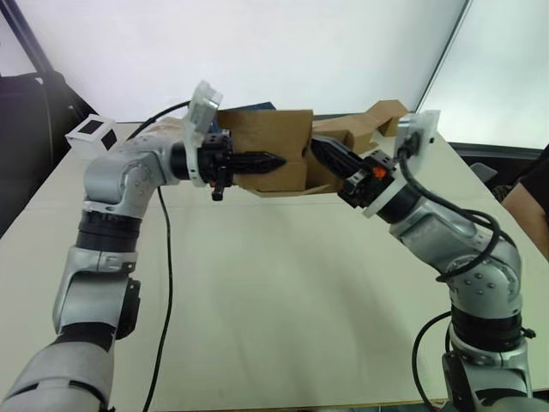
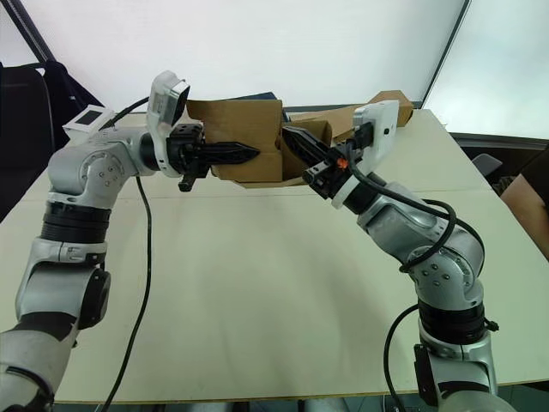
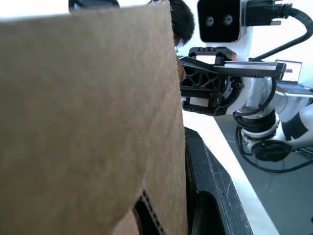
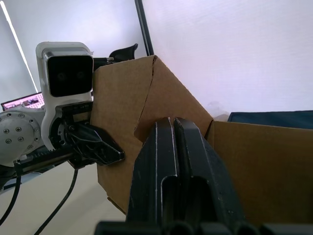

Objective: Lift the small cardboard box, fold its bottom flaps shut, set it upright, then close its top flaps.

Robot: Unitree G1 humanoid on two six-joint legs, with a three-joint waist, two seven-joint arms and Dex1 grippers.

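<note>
The small cardboard box (image 1: 266,137), plain brown, is held above the far middle of the table (image 1: 283,292) between my two arms. My left gripper (image 1: 273,160) reaches across its front face from the left. In the left wrist view a box wall (image 3: 88,117) lies against one black finger (image 3: 210,186) and covers the other, so the gripper looks shut on that wall. My right gripper (image 1: 316,148) comes in from the right. Its fingers (image 4: 168,161) are shut together with nothing between them, and their tips touch a folded flap (image 4: 166,103) at the box's right end.
A small white cube with black squares (image 1: 92,133) sits at the table's far left corner. A larger brown cardboard piece (image 1: 382,116) lies behind the box at the back right. A black cable (image 1: 167,283) hangs from my left arm. A person's arm (image 1: 527,202) is at the right edge.
</note>
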